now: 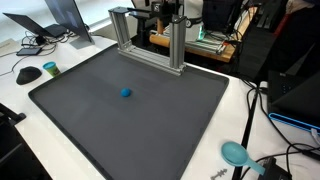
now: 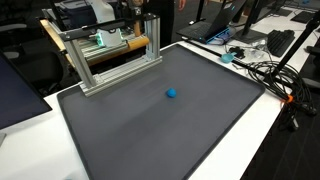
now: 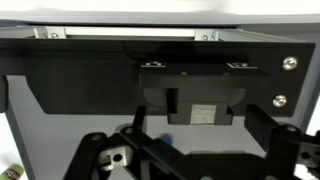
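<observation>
We see the jaws spread wide and empty at the wrist view's lower edge, arm held high over the dark grey mat (image 1: 90,110), small blue ball (image 1: 125,93) lying on it, well below the jaws, untouched.

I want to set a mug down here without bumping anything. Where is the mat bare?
The dark mat is mostly bare: from the blue ball to its near edge, and on either side. Crowded: the far edge under the aluminium frame, and the white table beside it, with cables and a teal round thing.
</observation>
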